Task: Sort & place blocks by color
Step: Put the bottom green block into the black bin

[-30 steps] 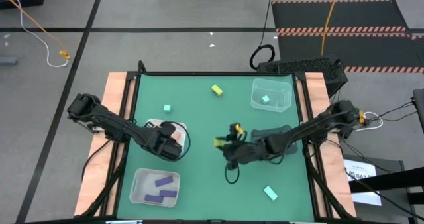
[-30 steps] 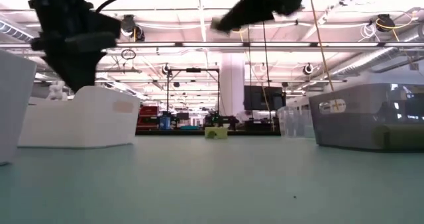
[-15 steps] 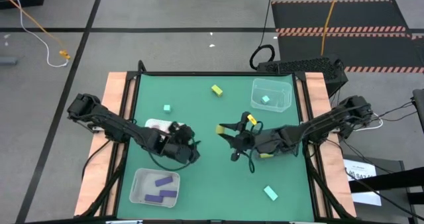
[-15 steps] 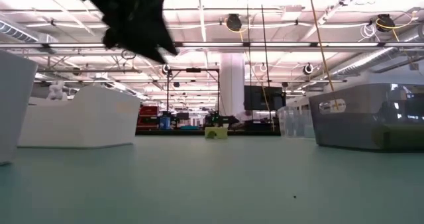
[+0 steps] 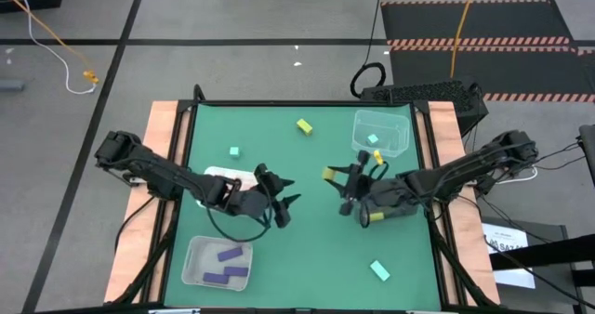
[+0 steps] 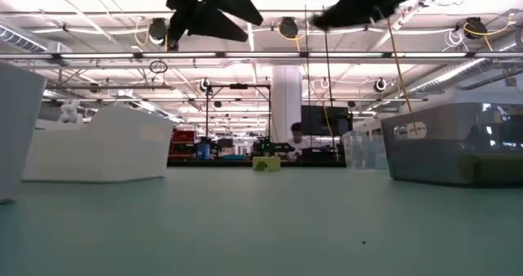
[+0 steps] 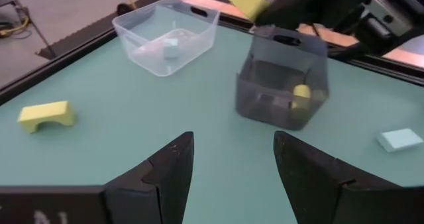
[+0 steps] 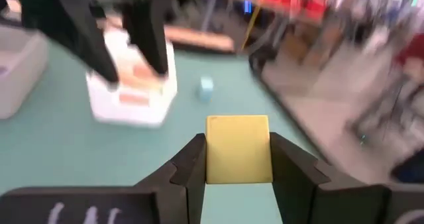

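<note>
My right gripper (image 5: 333, 176) is shut on a yellow block (image 8: 238, 150) above the middle of the table, just left of the dark tray (image 7: 281, 81). That tray holds another yellow block (image 7: 301, 91). My left gripper (image 5: 282, 191) hovers open beside the white tray (image 8: 132, 85), its fingers (image 7: 165, 171) apart over bare table. A yellow arch block (image 5: 304, 125) and two mint blocks (image 5: 234, 152), (image 5: 379, 270) rest flat on the table. Another mint block (image 5: 372, 139) sits in the far clear tray (image 5: 381, 133). Purple blocks (image 5: 226, 266) lie in the near clear tray. My right gripper pinches the yellow block between its two fingers, one finger (image 8: 189, 168) on each of two opposite side faces (image 8: 215, 151). The fingers point toward the table's left and far side. The block is lifted clear of the table.
The white tray holds salmon blocks (image 8: 136, 78). The near clear tray (image 5: 218, 263) stands at the near left corner. Bare green table lies between the two grippers and toward the near edge. The room shows beyond the far edge in the low view.
My right gripper has carried the yellow block up and toward the far right, closer to the dark tray, turning as it went. My left gripper has moved from over the white tray toward the table's middle.
</note>
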Robot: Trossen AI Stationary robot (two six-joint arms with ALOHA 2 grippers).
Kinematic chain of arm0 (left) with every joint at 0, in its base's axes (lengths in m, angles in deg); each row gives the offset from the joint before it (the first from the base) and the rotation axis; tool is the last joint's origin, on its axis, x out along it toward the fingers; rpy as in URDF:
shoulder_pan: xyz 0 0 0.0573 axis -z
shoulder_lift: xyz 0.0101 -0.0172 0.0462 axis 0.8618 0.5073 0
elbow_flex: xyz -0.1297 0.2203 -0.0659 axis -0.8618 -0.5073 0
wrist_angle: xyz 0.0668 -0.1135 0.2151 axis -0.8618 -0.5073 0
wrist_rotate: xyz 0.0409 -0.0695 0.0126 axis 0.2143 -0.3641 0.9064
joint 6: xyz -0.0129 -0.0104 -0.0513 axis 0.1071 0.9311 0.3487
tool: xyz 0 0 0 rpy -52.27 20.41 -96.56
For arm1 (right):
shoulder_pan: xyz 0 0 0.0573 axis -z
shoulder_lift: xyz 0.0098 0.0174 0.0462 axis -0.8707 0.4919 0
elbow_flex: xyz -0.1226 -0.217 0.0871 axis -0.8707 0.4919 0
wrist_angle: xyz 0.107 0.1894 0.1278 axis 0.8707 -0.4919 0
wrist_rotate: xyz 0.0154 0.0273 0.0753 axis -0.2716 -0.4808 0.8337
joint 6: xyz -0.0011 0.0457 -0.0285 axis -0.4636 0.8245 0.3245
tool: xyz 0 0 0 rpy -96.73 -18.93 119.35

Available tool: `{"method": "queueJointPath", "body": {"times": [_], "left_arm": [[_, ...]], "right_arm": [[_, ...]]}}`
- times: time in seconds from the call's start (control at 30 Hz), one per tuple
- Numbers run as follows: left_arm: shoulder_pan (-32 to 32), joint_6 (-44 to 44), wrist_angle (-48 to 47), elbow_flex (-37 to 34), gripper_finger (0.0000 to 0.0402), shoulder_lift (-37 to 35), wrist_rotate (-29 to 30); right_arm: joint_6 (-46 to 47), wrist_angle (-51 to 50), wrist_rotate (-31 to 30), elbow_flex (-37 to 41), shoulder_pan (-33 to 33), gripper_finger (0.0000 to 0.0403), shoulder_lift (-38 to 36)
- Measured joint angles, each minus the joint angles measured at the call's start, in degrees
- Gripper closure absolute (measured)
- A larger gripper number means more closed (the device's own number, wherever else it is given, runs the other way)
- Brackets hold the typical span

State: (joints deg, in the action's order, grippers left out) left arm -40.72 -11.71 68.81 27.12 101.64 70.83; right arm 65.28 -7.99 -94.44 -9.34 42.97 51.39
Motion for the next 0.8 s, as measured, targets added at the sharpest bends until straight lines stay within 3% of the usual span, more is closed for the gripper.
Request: {"method": "queueJointPath", "body": {"times": [0.2,0.37,0.63,0.8], "left_arm": [[-2.48,0.1,-0.77,0.01,0.0192,0.0,-0.01],[-4.98,-0.27,-0.89,0.01,0.0192,0.0,-0.03],[-8.17,-1.56,-1.03,-0.01,0.0192,0.0,-0.85],[-9.39,-1.58,-1.03,-0.02,0.0192,0.0,-0.86]], "right_arm": [[24.48,-25.37,0.68,0.56,-0.02,0.0285,-5.76],[42.09,-40.06,10.61,0.56,0.0,0.0285,-8.05],[54.95,-50.44,22.21,4.46,-0.13,0.0285,-7.97],[59.59,-50.41,24.03,8.82,-0.12,0.0284,-7.96]]}}
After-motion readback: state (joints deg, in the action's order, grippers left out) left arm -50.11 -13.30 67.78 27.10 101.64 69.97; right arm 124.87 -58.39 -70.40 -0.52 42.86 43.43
